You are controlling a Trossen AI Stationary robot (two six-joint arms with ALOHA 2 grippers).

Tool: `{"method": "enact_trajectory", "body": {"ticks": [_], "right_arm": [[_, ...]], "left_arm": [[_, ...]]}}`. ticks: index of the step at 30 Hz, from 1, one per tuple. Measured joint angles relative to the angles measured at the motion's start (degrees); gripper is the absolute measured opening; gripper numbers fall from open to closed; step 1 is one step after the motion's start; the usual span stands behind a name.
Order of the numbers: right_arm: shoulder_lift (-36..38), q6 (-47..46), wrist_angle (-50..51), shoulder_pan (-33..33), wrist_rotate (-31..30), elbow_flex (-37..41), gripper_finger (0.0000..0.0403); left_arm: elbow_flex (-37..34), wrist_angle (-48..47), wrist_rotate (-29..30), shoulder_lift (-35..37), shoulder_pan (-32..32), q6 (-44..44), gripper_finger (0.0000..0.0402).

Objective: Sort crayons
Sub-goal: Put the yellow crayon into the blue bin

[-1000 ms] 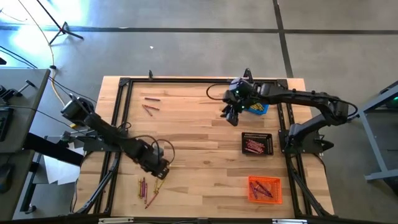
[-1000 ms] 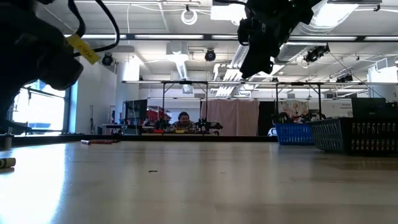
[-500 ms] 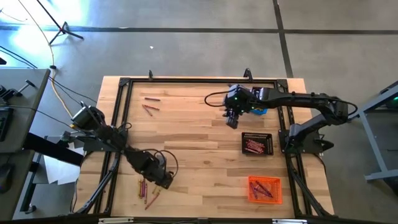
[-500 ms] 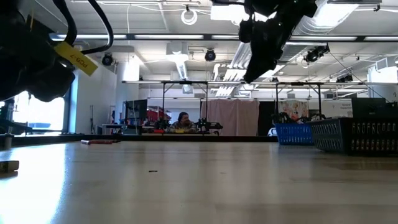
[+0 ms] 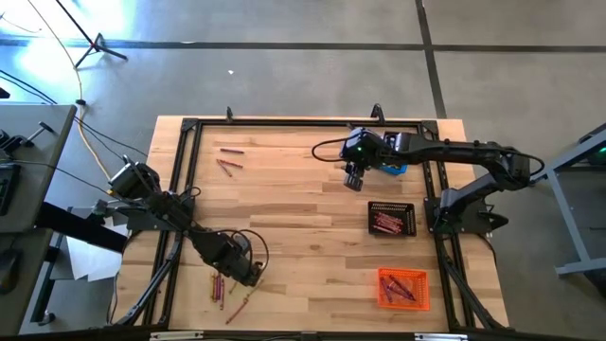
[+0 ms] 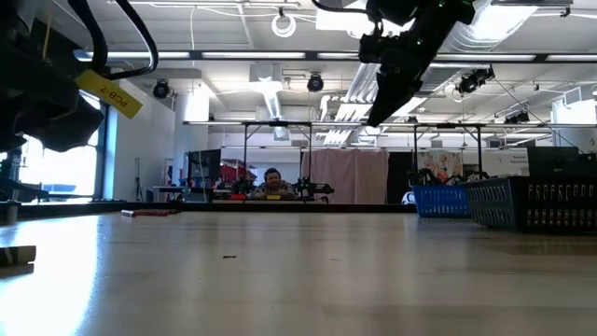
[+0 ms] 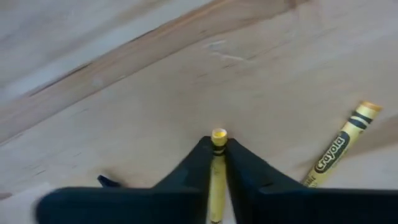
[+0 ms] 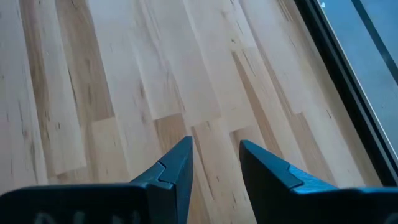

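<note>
My left gripper [image 5: 250, 276] is near the table's near edge, left of the middle, shut on a yellow crayon [image 7: 217, 163]. Another yellow crayon [image 7: 339, 152] lies flat on the wood just beyond it. Several purple and yellow crayons [image 5: 218, 285] lie on the table beside this gripper, and a few red ones [image 5: 227, 163] lie at the far left. My right gripper [image 8: 214, 163] is open and empty, above the table beside the blue basket [image 5: 392, 168]; in the high view it [image 5: 352, 181] is just right of the middle. My left gripper pinches the yellow crayon between its two fingers. The crayon lies across the fingers, and its flat end [image 7: 219, 134] sticks out past them. The fingers slant down toward the table. Whether the crayon's end touches the wood, I cannot tell.
A black basket [image 5: 391, 219] holding red crayons stands at the right. An orange basket [image 5: 402, 288] holding several crayons stands at the near right. A black frame [image 5: 284, 125] runs around the table's edges. Bare wood [image 5: 303, 227] lies in the middle.
My left gripper has gone toward the table's near edge, over the crayons lying there. My right gripper has shifted slightly by the blue basket, staying high above the table.
</note>
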State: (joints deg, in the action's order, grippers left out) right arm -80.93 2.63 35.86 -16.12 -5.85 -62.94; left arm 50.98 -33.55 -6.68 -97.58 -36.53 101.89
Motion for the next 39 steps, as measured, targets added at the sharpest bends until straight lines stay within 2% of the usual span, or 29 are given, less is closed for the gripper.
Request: {"method": "enact_trajectory", "body": {"ticks": [2,7,12,14,19,24,30,34,36,39], "right_arm": [[0.0,0.3,-0.1,0.0,0.0,0.0,0.0116],[0.0,-2.4,-1.8,0.0,0.2,0.0,0.0116],[0.3,-3.7,5.6,-0.8,1.0,-1.0,0.0116],[0.8,-5.3,9.0,-1.6,1.0,-2.5,0.0116],[4.0,-4.7,16.9,-4.1,-0.1,-7.7,0.0116],[9.0,-2.0,20.6,-7.5,-2.4,-12.4,0.0116],[13.1,-0.1,23.2,-9.8,-3.1,-17.6,0.0116],[14.0,-0.2,23.1,-9.9,-3.0,-20.6,0.0116],[14.0,-0.1,23.0,-9.9,-3.0,-22.0,0.0116],[13.8,-0.1,22.6,-9.9,-2.7,-23.7,0.0116]], "left_arm": [[0.0,0.3,0.2,0.0,0.0,0.0,0.0009],[-0.1,0.5,1.1,0.5,1.8,-3.8,0.0004],[-0.3,1.8,8.7,2.3,8.2,-14.6,0.0001],[-0.3,3.9,9.8,2.9,11.7,-20.5,0.0001],[-0.2,16.4,13.8,3.1,22.2,-39.8,0.0001],[-0.2,34.7,16.2,3.1,32.6,-58.4,0.0000],[-0.1,53.3,16.5,3.1,42.4,-72.4,0.0000],[7.1,54.2,16.2,-0.2,45.9,-79.8,0.0000],[14.3,53.0,14.4,-5.1,46.4,-84.2,0.0000],[26.9,46.3,13.3,-13.4,46.2,-90.6,0.0000]]}}
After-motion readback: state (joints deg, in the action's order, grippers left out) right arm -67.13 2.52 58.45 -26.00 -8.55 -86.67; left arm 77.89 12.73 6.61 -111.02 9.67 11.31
